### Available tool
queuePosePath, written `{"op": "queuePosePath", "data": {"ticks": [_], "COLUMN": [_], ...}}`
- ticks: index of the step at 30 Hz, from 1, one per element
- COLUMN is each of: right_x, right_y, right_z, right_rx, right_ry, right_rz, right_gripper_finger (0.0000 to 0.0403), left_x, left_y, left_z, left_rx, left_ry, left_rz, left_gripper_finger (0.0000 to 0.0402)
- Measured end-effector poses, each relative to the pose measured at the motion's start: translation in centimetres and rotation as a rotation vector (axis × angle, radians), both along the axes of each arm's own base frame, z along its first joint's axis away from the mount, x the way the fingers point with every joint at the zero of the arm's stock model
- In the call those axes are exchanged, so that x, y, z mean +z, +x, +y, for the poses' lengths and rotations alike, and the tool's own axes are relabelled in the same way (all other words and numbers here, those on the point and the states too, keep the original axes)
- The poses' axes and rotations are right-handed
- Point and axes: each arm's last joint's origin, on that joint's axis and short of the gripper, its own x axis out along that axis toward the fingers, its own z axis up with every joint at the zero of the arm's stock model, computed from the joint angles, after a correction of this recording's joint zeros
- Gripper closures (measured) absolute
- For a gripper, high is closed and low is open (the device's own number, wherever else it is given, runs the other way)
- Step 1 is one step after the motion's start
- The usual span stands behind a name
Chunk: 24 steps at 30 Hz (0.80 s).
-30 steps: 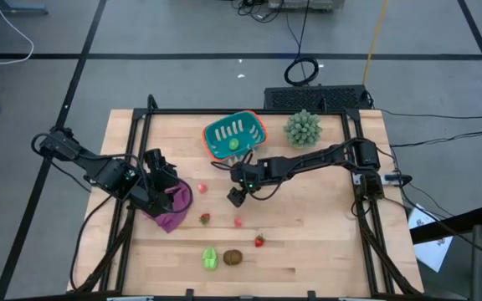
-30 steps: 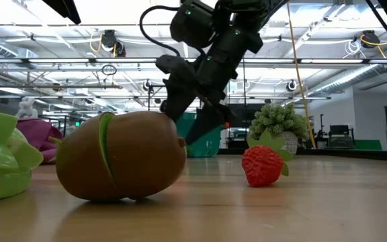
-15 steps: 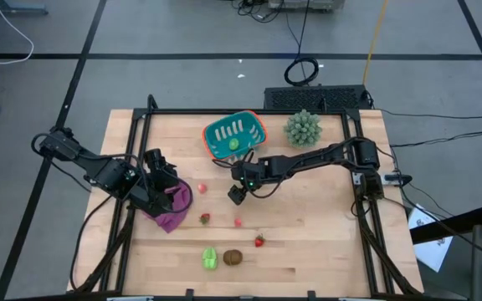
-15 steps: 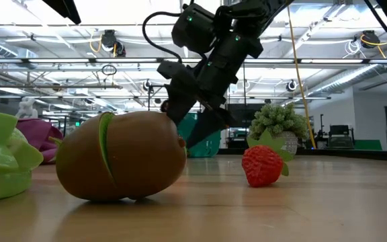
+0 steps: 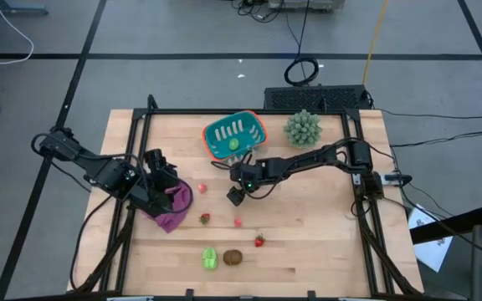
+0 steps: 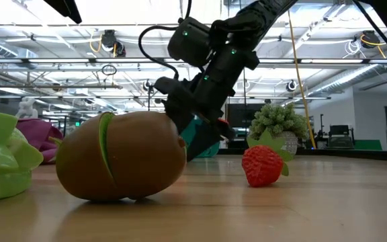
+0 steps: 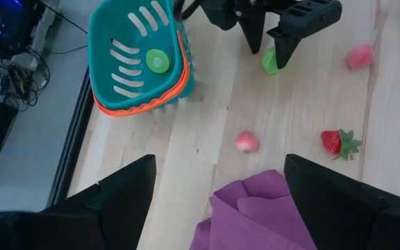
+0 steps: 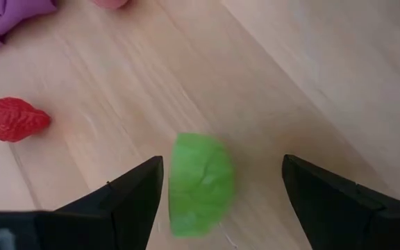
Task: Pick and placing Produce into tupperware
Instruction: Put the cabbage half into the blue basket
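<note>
Lowered slightly, right claw [image 8: 217,201] straddles green produce [image 8: 200,182] on table.

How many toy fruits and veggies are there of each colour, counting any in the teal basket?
Green pieces: 3 (one in the teal basket, one at the right claw, one up front)
Red strawberries: 2
Pink pieces: 2
Brown piece: 1
Total: 8
</note>
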Motion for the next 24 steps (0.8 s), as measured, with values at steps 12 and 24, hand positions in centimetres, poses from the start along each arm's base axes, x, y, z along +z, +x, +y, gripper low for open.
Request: {"op": "queuePosePath", "data": {"ticks": [12,24], "right_x": [-0.20,-0.20], "right_y": [0.03,0.16], "right_z": [-0.05,-0.04], "right_rx": [0.000,0.014], "right_ry": [0.003,0.005], "right_rz": [0.004,-0.009], "right_gripper_finger": [0.0133,0.0197], "left_x": [0.00,0.00], "left_y": [0.00,0.00], "left_z": [-0.01,-0.01], "left_rx": [-0.004,-0.003], "left_ry": [0.002,0.002], "left_rz": [0.001,0.001], "left_gripper_finger": [0.0078,0.0078]}}
